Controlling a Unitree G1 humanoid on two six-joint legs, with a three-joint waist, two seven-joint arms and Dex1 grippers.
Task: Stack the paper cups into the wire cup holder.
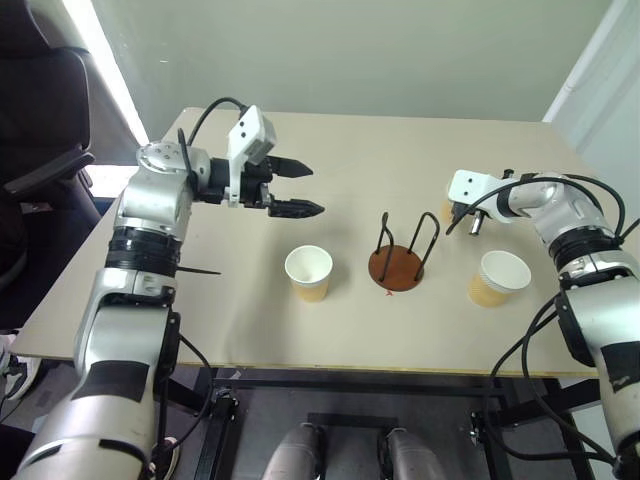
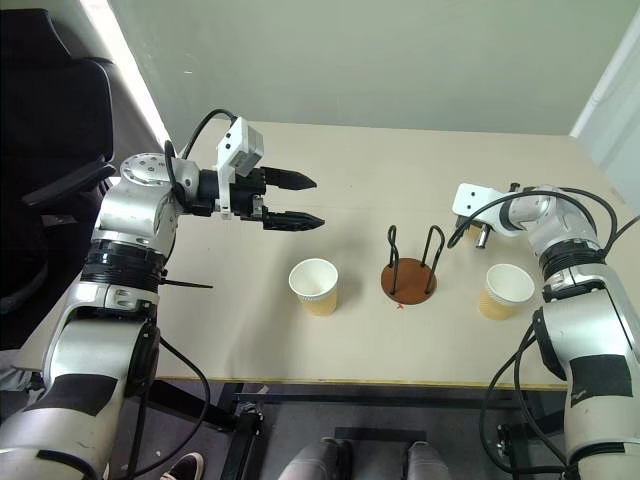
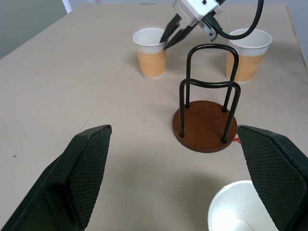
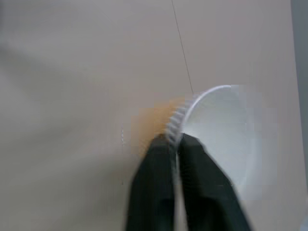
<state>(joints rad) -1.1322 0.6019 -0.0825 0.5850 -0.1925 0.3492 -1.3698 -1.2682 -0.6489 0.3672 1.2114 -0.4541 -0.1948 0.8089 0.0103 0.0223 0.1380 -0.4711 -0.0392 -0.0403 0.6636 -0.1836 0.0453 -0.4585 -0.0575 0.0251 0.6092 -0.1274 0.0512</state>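
On the beige bench [image 1: 330, 190], the left pincer [image 1: 299, 190] hangs above the surface with its two black fingers spread wide and nothing between them, and just on the near side of it a tan paper cup with a white inside [image 1: 309, 272] stands upright. To that cup's right stands the wire cup holder with the reddish-brown disc base and black wire loops [image 1: 398, 262], holding no cup, then a second upright tan paper cup [image 1: 497, 277]. Behind that one, the right pincer [image 4: 175, 139] is pressed together on the rim of the third tan paper cup [image 3: 151, 53], one finger inside and one outside
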